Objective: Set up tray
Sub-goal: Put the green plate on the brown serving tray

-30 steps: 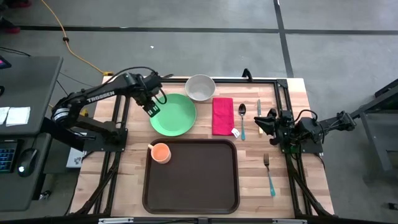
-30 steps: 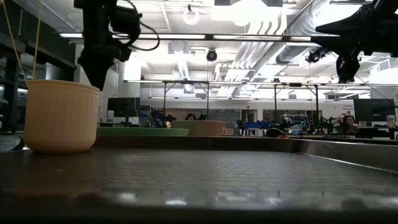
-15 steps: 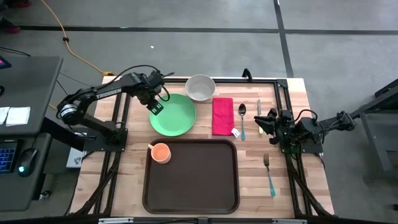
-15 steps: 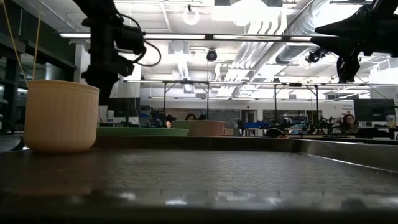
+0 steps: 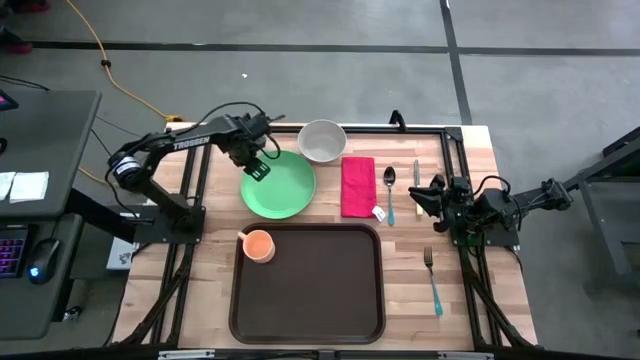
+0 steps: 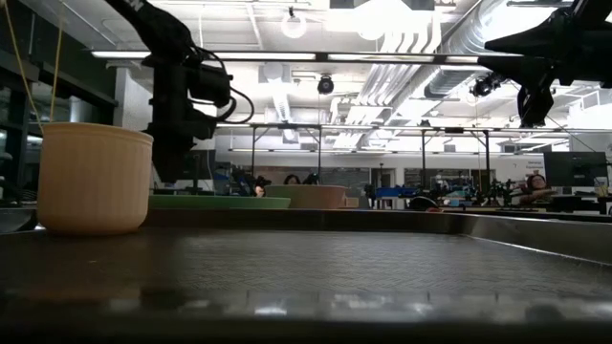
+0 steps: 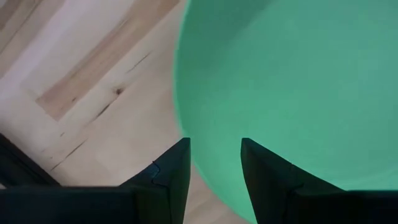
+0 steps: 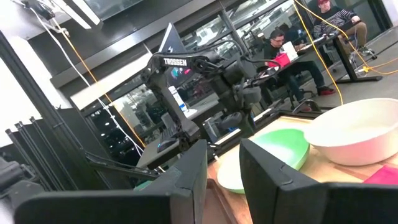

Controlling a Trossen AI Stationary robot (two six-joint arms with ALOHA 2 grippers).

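"TROSSEN" in white on the left arm (image 5: 190, 141), readable in two views

wooden table (image 5: 205, 270), tray (image 5: 310, 285), green plate (image 5: 280, 187), bowl (image 5: 322, 141)

Dark brown tray (image 5: 320, 290); green plate (image 5: 285, 188); orange cup (image 5: 258, 244); white bowl (image 5: 322, 140); magenta napkin (image 5: 358, 186); pale wood-grain table (image 5: 210, 280).

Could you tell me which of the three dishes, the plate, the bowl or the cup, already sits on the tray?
The orange cup, at the brown tray's corner. The green plate and white bowl rest on bare wood beyond it.
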